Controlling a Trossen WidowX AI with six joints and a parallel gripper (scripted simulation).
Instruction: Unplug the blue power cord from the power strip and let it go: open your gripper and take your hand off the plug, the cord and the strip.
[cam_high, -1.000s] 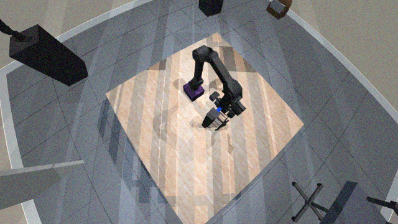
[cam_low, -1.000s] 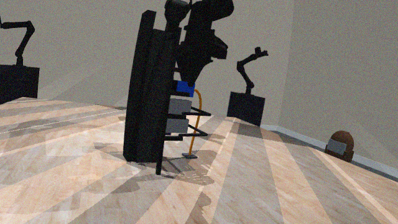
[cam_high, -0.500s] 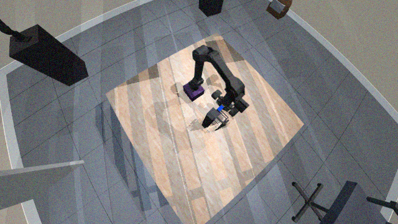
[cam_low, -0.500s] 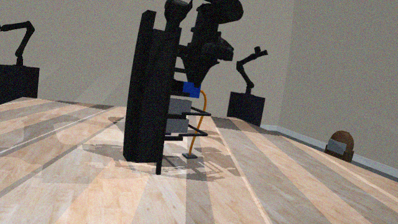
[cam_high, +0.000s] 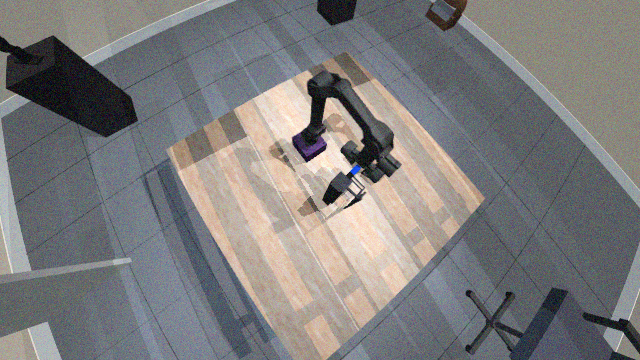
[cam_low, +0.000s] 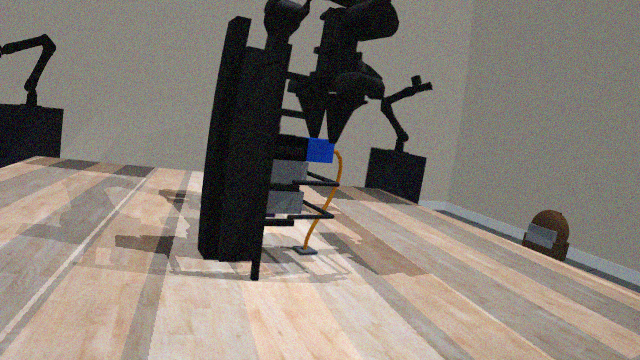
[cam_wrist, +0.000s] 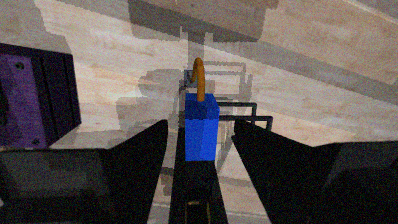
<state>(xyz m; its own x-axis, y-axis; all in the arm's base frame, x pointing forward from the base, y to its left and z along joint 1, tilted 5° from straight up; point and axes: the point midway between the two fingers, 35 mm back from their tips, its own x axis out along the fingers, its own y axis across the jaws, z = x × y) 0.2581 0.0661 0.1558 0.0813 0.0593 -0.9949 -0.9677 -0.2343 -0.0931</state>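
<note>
Tool (cam_wrist: 200, 142) standing partly open, gripping nothing, fingers flanking the blue plug (cam_wrist: 201, 127) with gaps showing at 3 and 9 o'clock in the wrist view. Plug sitting between the fingertips in the exterior view, jutting toward 3 o'clock from the upright black power strip (cam_low: 240, 150). Orange cord (cam_low: 327, 200) drooping from the plug toward 6 o'clock, ending on the wooden surface (cam_low: 450, 300). Purple base (cam_high: 310, 145) lying at 10 o'clock of the tool in the top view.
</note>
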